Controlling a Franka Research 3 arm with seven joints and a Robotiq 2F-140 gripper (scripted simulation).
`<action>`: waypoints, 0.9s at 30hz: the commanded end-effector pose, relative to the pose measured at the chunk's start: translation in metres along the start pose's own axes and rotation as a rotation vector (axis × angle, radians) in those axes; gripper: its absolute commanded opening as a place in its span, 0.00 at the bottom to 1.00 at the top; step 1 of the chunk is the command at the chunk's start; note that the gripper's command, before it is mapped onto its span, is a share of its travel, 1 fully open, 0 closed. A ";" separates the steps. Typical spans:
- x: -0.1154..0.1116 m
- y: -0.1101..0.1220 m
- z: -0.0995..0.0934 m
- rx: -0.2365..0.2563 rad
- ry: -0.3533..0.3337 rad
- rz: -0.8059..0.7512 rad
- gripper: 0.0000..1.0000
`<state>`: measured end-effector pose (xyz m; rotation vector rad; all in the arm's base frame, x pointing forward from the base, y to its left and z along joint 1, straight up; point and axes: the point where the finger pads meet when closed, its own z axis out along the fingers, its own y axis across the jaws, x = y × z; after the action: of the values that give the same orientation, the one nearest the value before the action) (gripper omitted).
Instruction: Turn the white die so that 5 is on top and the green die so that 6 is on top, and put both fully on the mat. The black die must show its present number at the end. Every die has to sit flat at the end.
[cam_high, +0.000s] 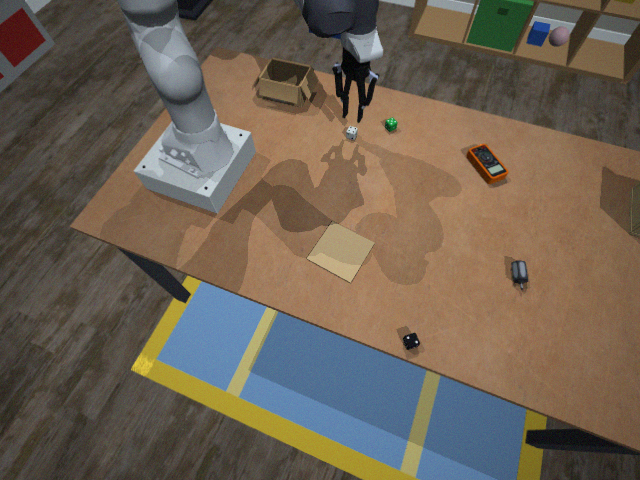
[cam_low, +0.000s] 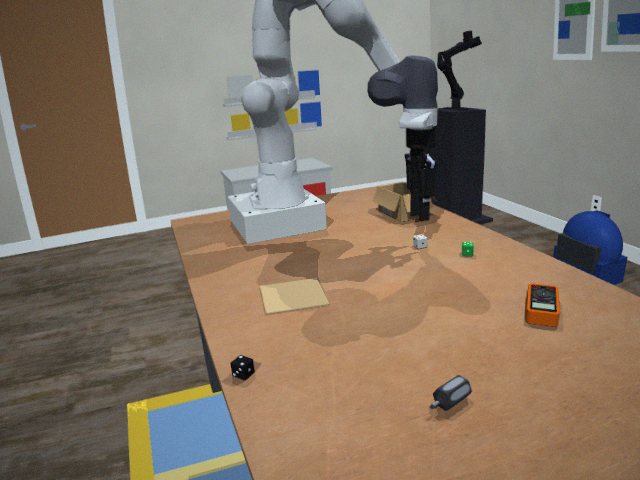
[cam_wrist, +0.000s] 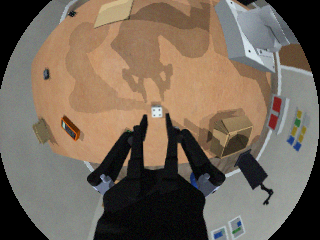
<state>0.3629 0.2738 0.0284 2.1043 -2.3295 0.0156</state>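
Observation:
The white die (cam_high: 351, 133) (cam_low: 420, 241) (cam_wrist: 157, 111) lies flat on the table; its top face appears to read 4 in the wrist view. My gripper (cam_high: 353, 118) (cam_low: 420, 218) (cam_wrist: 156, 119) points down above the table near the white die, its fingers partly open with nothing between them. The green die (cam_high: 391, 124) (cam_low: 467, 249) lies to the right of the white die, mostly hidden by a finger in the wrist view. The black die (cam_high: 411, 341) (cam_low: 242, 367) (cam_wrist: 72, 14) lies near the table's front edge. The tan mat (cam_high: 341, 250) (cam_low: 293, 297) (cam_wrist: 114, 12) holds no die. Green and black top numbers are too small to read surely.
An open cardboard box (cam_high: 283, 88) (cam_low: 393, 203) (cam_wrist: 231, 136) stands at the back, near the gripper. An orange multimeter (cam_high: 486, 163) (cam_low: 542, 304) (cam_wrist: 70, 128) lies right of the green die. A small grey motor (cam_high: 519, 272) (cam_low: 452, 392) (cam_wrist: 46, 74) lies farther along the table.

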 end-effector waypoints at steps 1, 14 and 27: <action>-0.001 0.000 0.004 0.001 -0.003 -0.006 0.35; -0.002 0.000 0.022 0.001 -0.003 -0.006 0.35; -0.003 0.000 0.040 0.001 -0.003 -0.006 0.35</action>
<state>0.3596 0.2726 -0.0101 2.0970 -2.3228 0.0148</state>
